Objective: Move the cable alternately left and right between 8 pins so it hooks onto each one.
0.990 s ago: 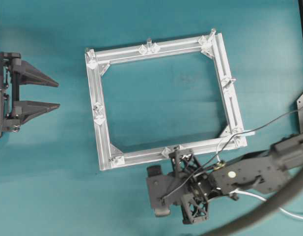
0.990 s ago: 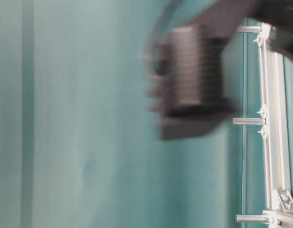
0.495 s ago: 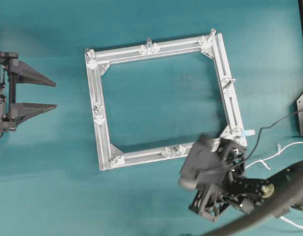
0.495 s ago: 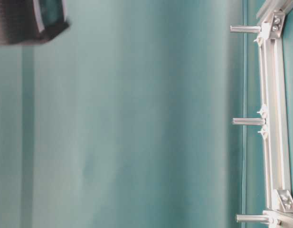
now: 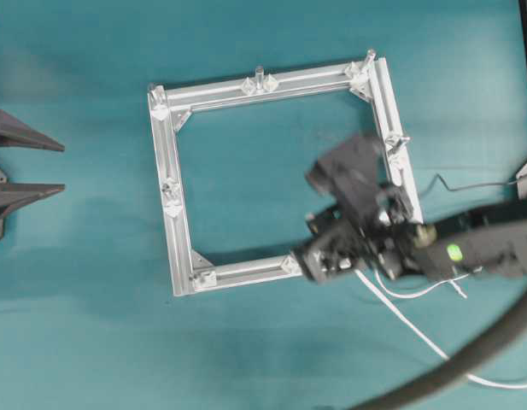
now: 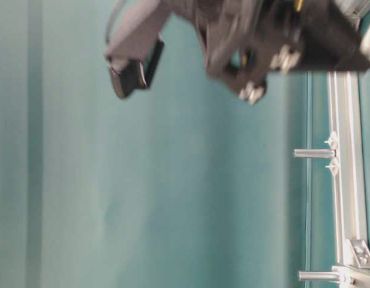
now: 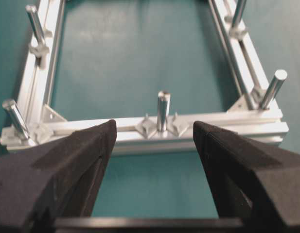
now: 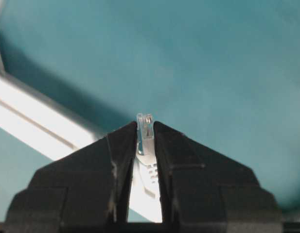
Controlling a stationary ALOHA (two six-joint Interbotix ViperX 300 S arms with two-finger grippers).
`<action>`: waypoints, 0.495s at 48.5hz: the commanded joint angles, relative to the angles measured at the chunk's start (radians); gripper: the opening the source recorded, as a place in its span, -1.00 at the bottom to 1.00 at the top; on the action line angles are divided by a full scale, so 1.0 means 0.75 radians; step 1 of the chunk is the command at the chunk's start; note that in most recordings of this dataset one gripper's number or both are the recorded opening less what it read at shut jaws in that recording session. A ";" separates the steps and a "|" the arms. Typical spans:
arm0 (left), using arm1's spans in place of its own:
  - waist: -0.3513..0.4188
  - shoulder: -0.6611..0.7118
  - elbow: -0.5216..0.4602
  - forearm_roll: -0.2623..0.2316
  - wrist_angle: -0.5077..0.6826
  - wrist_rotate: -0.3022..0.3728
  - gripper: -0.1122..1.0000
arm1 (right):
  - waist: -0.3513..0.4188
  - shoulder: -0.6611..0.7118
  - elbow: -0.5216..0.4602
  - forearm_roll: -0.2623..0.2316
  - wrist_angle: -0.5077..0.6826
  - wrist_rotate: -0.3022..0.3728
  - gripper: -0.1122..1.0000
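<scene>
Gripping the cable's clear plug tip, pinched in the right end effector (image 8: pixel 146 127).
The left end effector (image 5: pixel 24 164) is held open at the bench's (image 5: pixel 92 342) left edge; the cable (image 5: pixel 417 329) is trailed right of the frame (image 5: pixel 173 154); no writing can be read.

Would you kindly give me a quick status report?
Left gripper open, empty. Right gripper shut on cable plug, over frame. No pin hooked; nothing in the way.

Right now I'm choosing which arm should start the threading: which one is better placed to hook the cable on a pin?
The right. The right gripper is shut on the cable's plug and sits over the frame. The left gripper is open, empty, off to the side.
</scene>
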 commanded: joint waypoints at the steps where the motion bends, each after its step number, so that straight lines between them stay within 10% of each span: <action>1: -0.004 -0.027 -0.014 0.004 0.008 0.006 0.55 | -0.082 -0.014 -0.010 -0.008 -0.082 -0.014 -0.57; 13: -0.012 -0.018 -0.012 -0.002 0.022 0.002 0.55 | -0.229 0.078 -0.063 0.006 -0.157 -0.231 -0.57; 24: -0.059 -0.022 0.014 -0.006 -0.004 -0.002 0.55 | -0.262 0.184 -0.219 0.166 -0.174 -0.708 -0.57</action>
